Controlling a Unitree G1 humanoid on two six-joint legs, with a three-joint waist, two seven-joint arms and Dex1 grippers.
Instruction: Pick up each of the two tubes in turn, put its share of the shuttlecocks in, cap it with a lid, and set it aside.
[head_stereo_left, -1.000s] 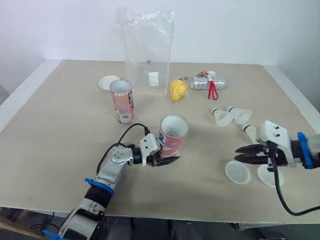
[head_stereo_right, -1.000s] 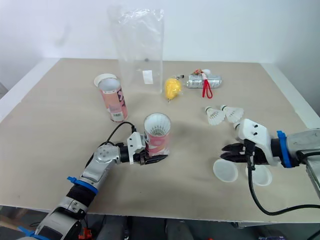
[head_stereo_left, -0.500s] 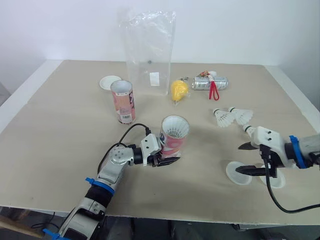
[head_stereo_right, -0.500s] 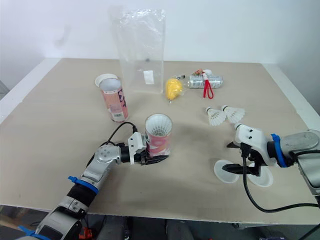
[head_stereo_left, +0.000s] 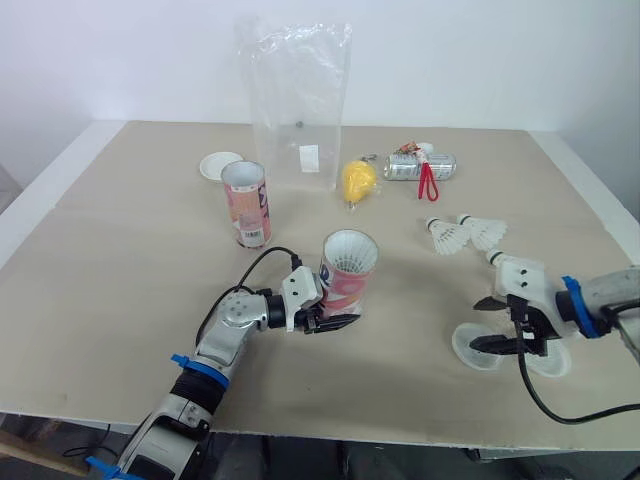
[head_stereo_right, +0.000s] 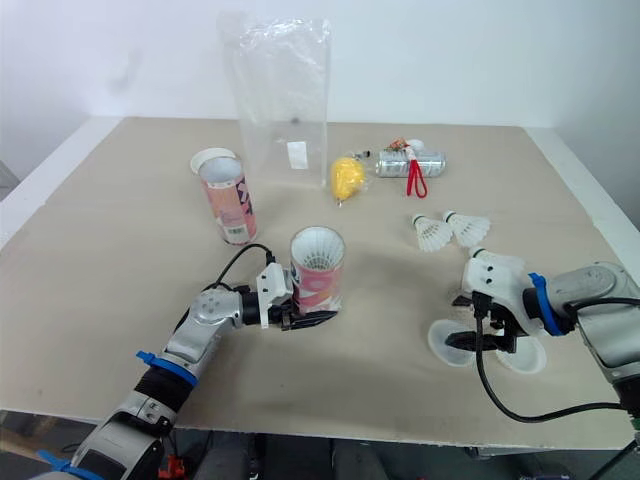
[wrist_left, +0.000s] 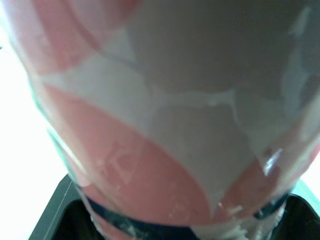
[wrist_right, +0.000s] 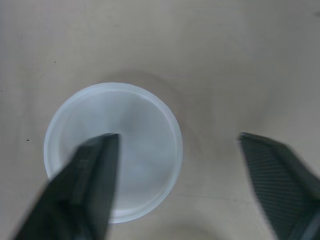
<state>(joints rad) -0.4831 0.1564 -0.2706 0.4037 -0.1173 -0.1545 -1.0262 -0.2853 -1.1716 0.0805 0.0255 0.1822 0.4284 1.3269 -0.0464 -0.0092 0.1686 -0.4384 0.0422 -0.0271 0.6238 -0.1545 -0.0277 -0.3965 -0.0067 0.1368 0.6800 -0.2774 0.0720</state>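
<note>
My left gripper (head_stereo_left: 336, 321) is shut on the lower part of a pink and white tube (head_stereo_left: 347, 272), which stands upright on the table; white shuttlecock feathers show in its mouth. The same tube (wrist_left: 165, 125) sits close up between the fingers in the left wrist view. A second pink tube (head_stereo_left: 245, 203) stands open-topped further back on the left. My right gripper (head_stereo_left: 477, 323) is open just above a white lid (head_stereo_left: 476, 347), one finger (wrist_right: 92, 185) over the lid (wrist_right: 135, 145) and the other beside it. Another lid (head_stereo_left: 548, 360) lies right of it. Three loose shuttlecocks (head_stereo_left: 447, 236) (head_stereo_left: 485, 231) lie behind, one mostly hidden by my right gripper.
A third white lid (head_stereo_left: 218, 165) lies at the back left. A tall clear plastic bag (head_stereo_left: 297, 100) stands at the back, with a yellow object (head_stereo_left: 357, 180) and a can with a red cord (head_stereo_left: 418, 166) to its right. The table's front edge is close to my right gripper.
My right gripper has spread its fingers apart and settled lower over the white lid. The left gripper and its tube have not moved.
</note>
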